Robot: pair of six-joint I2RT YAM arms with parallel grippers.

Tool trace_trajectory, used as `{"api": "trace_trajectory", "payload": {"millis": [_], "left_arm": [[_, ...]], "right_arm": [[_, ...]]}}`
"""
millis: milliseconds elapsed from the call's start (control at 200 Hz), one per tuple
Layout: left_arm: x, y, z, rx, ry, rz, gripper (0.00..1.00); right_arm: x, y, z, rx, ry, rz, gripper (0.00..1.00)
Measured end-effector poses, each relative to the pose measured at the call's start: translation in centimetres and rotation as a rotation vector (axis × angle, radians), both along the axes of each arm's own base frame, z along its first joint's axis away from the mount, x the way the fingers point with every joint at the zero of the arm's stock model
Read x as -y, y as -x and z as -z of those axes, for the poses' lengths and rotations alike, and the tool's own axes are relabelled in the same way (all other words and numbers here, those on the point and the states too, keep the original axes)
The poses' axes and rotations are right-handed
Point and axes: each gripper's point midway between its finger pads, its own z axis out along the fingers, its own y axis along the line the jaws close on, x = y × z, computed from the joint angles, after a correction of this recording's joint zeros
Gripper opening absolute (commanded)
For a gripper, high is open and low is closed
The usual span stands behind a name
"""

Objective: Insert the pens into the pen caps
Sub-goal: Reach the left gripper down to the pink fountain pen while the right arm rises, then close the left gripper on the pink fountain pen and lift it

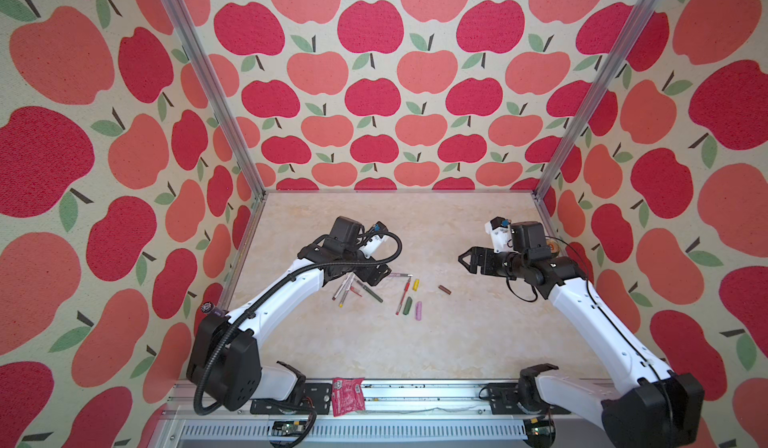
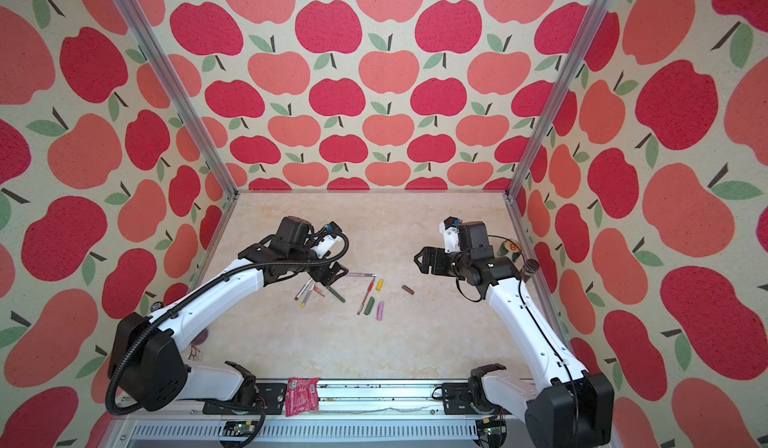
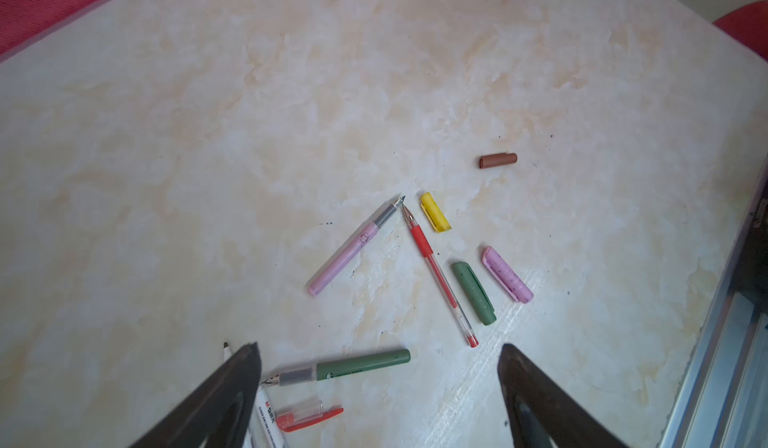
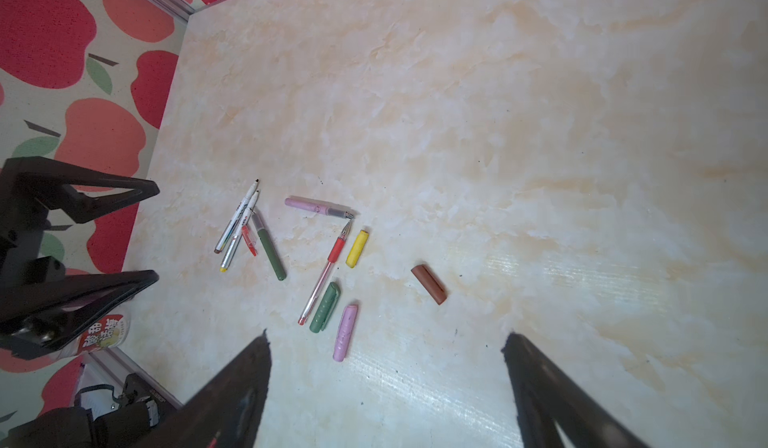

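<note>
The marbled table (image 1: 457, 342) carries everything, and all of it lies flat. The left tool (image 3: 379, 347) hangs over the left-hand cluster with its jaws wide apart and nothing between them. The right tool (image 4: 386, 334), equally spread and empty, is raised on the right side and points toward the middle.

Placed as in both top views, the brown-trimmed white pen (image 4: 237, 216) and the yellow-trimmed white pen (image 4: 239, 232) lie side by side on a diagonal. Their writing tips are at the far end beneath the left tool and their coloured tails at the near left. The dark green pen (image 3: 361, 363) slants the other way, nib by those tips and tail toward the near right. The lilac-pink pen (image 3: 355, 245) runs left to right with its nib at the right. The red pen (image 3: 438, 275) runs near to far, nib at the far end, almost meeting the lilac-pink nib.

The red cap (image 3: 286, 421) sits between the white pens and the green pen. The yellow cap (image 3: 435, 217) lies just right of the red pen's grip. The dark green cap (image 3: 473, 293) and lilac-pink cap (image 3: 508, 275) lie beside its tail, roughly parallel to it. The brown cap (image 3: 498, 160) lies apart, further right
</note>
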Motion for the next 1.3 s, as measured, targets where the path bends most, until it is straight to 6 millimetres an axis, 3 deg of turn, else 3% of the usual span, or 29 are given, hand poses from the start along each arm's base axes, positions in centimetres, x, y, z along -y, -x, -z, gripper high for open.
{"api": "trace_trajectory", "payload": {"millis": [180,410,730,976,1296], "left_arm": [[1.9,-0.6,3.8,-0.104,-0.135,0.094,0.85],[3.0,-1.2,8.0,-0.160,-0.282,0.156,0.79],[4.7,-4.4,10.6,-0.133,-0.375,0.186,0.73],[5.0,-4.4,13.3,-0.155,-0.443,0.228,0.67],[4.7,-4.6,13.2,-0.140,-0.480,0.259,0.43]], "right_arm": [[0.0,1.2,2.5,-0.084,0.010,-0.017,0.88],[-0.2,1.8,3.4,-0.116,0.002,-0.031,0.88],[-0.2,2.5,4.4,-0.144,-0.001,-0.040,0.88],[-0.1,2.6,4.2,-0.134,-0.004,-0.040,0.89],[-0.1,2.9,3.9,-0.120,-0.008,-0.040,0.89]]}}
